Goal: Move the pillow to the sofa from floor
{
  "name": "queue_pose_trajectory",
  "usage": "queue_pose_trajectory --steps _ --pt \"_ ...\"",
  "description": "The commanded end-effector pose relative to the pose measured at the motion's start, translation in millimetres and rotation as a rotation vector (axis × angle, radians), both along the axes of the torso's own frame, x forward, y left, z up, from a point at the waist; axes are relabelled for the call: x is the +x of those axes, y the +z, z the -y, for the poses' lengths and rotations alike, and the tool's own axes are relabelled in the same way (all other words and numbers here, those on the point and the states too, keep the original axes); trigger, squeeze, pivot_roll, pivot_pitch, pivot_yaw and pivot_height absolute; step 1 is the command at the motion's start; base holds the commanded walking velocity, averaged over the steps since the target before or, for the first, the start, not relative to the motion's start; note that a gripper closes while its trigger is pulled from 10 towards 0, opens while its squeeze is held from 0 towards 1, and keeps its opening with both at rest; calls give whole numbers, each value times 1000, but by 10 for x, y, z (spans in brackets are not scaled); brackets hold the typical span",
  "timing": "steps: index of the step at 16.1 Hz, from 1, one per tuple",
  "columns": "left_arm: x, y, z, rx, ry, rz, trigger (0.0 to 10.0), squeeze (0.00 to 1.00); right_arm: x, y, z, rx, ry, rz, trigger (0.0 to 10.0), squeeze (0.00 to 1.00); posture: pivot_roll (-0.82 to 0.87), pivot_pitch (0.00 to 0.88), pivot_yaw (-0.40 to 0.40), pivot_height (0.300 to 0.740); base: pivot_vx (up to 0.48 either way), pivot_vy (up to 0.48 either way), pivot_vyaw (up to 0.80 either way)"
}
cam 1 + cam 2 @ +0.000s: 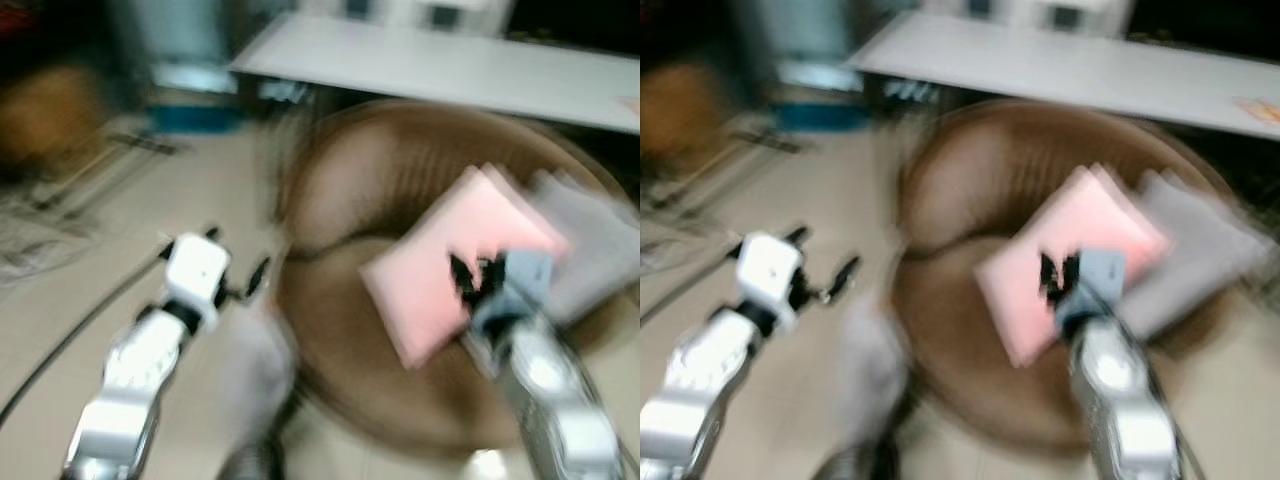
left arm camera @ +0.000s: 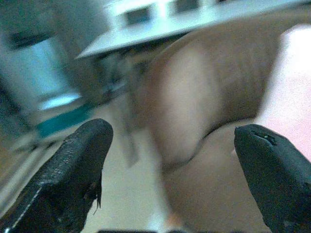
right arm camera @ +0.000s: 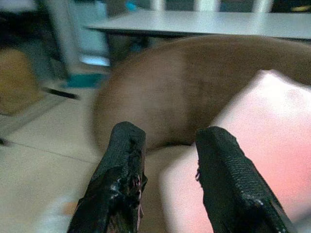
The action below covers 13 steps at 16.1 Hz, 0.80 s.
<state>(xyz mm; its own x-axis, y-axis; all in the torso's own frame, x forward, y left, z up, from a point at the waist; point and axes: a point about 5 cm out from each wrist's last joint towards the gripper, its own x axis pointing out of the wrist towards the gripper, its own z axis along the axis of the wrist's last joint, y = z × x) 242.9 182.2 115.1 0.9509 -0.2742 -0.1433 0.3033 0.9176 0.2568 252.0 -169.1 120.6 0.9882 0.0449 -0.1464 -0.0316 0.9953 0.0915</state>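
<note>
A pink pillow [image 1: 450, 265] lies tilted on the seat of a round brown sofa [image 1: 350, 180], leaning toward its right side. My right gripper [image 1: 475, 275] hovers at the pillow's near edge. In the right wrist view its fingers [image 3: 121, 160] stand open, with the sofa showing in the gap between them and the pillow [image 3: 252, 136] just beside. My left gripper [image 1: 237, 255] is held open over the floor, left of the sofa's rim. The pictures are blurred.
A grey pillow [image 1: 590, 240] rests on the sofa right of the pink one. A long white table [image 1: 450, 65] stands behind the sofa. A dark cable [image 1: 70, 340] runs from my left gripper above the tiled floor at left. A blurred pale shape [image 1: 250, 370] sits by the sofa's front.
</note>
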Motion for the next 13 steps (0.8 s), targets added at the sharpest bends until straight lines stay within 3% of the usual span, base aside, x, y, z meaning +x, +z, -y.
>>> queue_pose_trajectory --steps 1,11,13 --pt "79 123 30 4 2 52 10000 0 -28 -3 -26 14 15 -11 10000 0 -53 0 -3 740 0 0 800" --pt "75 185 -6 2 47 90 10000 0 -7 -8 -47 26 6 -40 10000 0 -33 0 -10 740 0 0 800" --pt "75 193 -5 -4 41 90 10000 0 -24 -9 -22 40 -20 -34 10000 0 -35 0 -7 740 129 0 0"
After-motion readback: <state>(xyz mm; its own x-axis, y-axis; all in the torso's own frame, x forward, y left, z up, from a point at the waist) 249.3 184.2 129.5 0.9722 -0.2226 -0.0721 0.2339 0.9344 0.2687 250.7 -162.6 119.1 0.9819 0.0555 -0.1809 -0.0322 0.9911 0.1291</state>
